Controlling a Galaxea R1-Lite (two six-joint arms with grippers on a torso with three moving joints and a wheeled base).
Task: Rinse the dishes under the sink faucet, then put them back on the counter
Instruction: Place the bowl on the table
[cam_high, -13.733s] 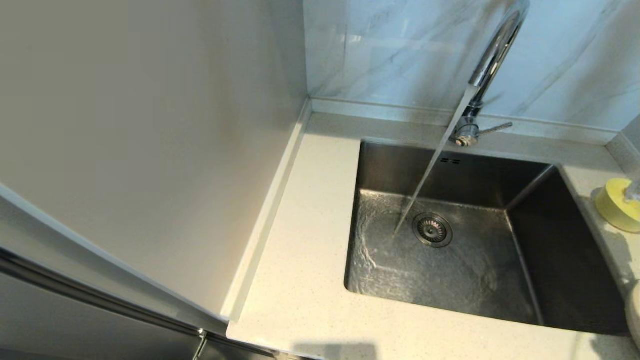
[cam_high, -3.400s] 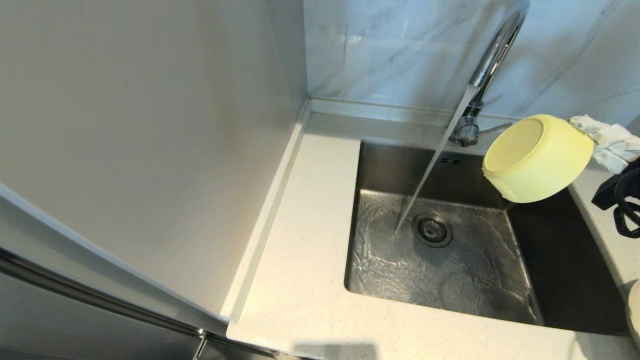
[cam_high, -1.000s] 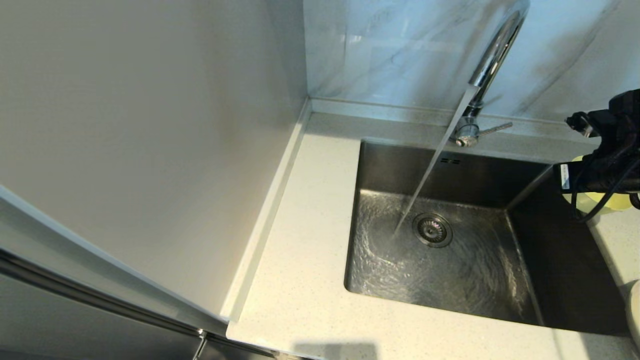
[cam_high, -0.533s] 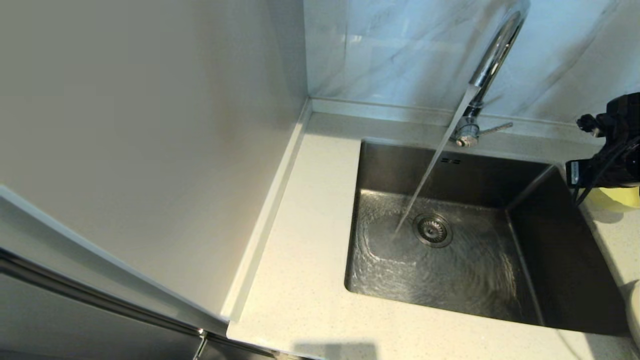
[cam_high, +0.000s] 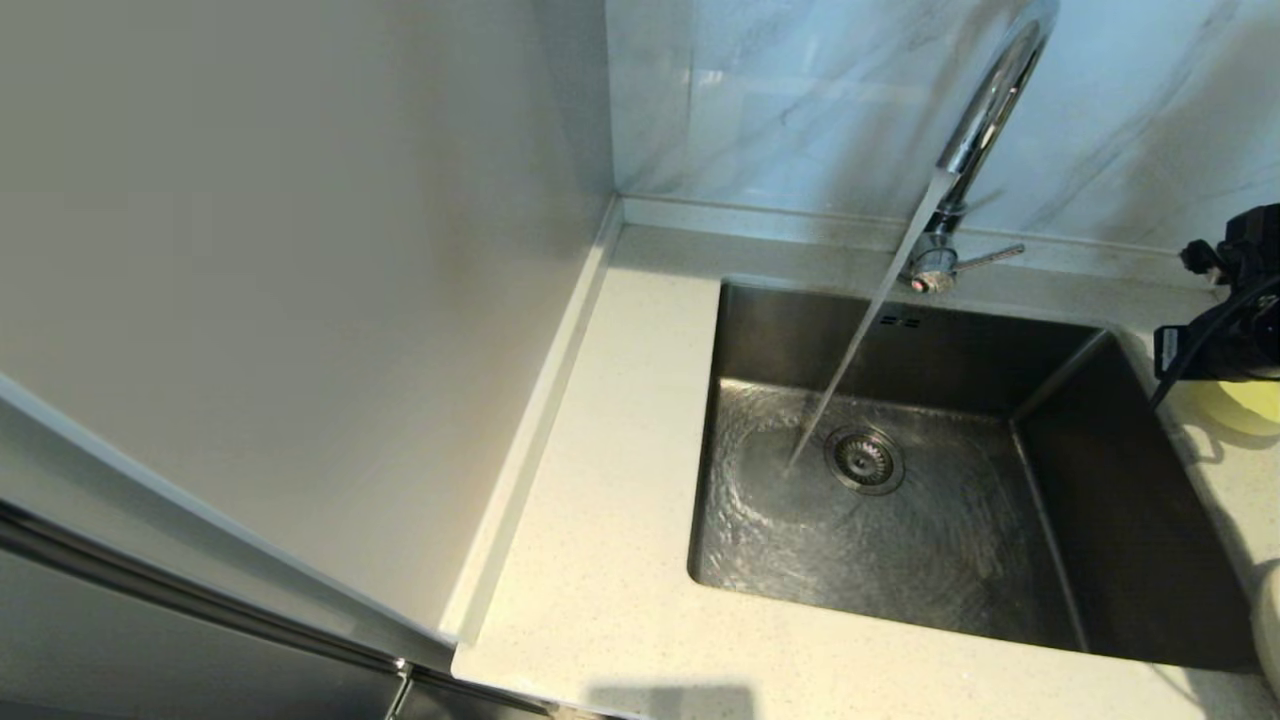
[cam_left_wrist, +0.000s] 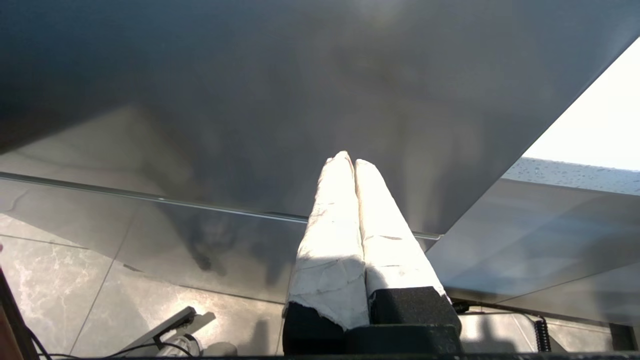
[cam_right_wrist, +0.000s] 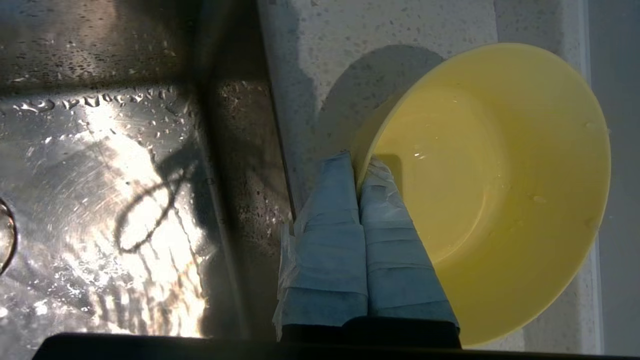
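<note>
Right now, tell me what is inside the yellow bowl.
The yellow bowl holds no dish, only a few water drops. One finger of the right gripper reaches inside, pinching the rim over the counter. The finger and the picture's edge hide a little of its wall.

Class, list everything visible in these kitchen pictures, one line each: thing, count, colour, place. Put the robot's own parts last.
bowl: one, pale yellow, upright on the counter right of the sink.
sink: one, stainless steel, set into the counter.
drain strainer: one, metal, in the sink floor.
faucet: one, chrome, behind the sink, water running.
counter: one, off-white speckled, around the sink.
wall tiles: grey-veined, behind the faucet.
right gripper: one, pale-wrapped fingers shut on the bowl's rim.
left gripper: one, white-wrapped, shut, parked away from the sink.
</note>
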